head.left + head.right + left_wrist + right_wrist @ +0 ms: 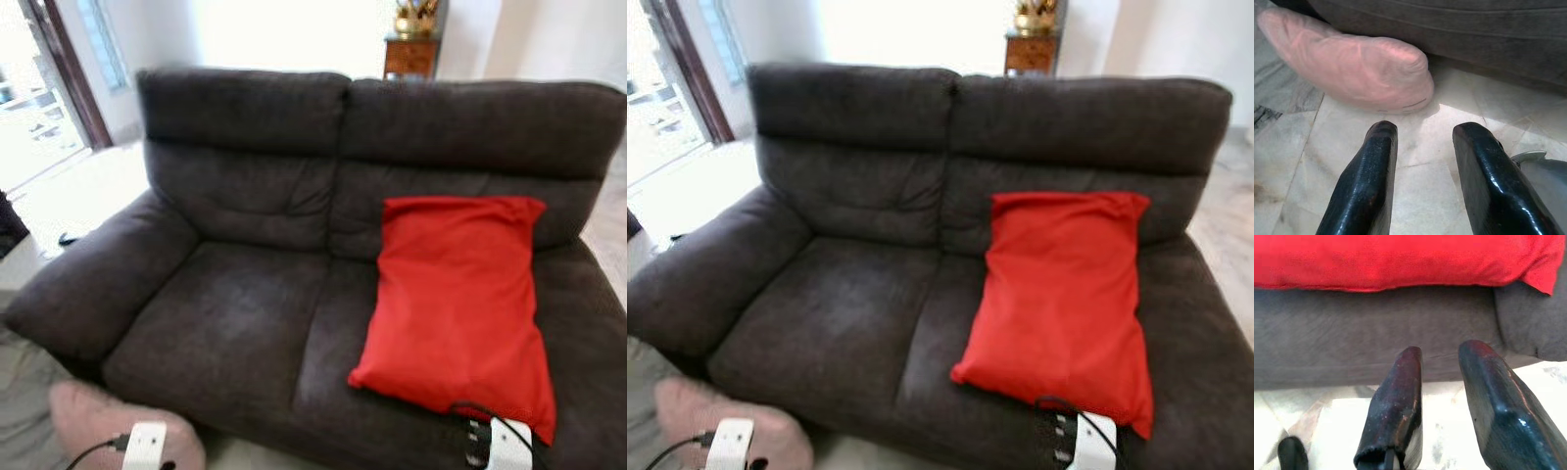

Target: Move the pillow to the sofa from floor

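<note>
Red pillow [458, 304] lies on the dark grey sofa [245, 294], centre-right of the frame; no writing is readable.

It is plump and smooth, leaning on the backrest. A pink pillow [1352, 68] rests on the marble floor [1425, 161] at lower left. The left gripper [1422, 134] and the right gripper [1442, 360] both hang parted and empty above the floor.

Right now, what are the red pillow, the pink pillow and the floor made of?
Red pillow: probably smooth woven cloth, matte, with soft creases. Pink pillow: looks like fuzzy fabric, plump and dull. Floor: polished stone-like tiles, maybe marble, with grey veins and a bright shine.
</note>
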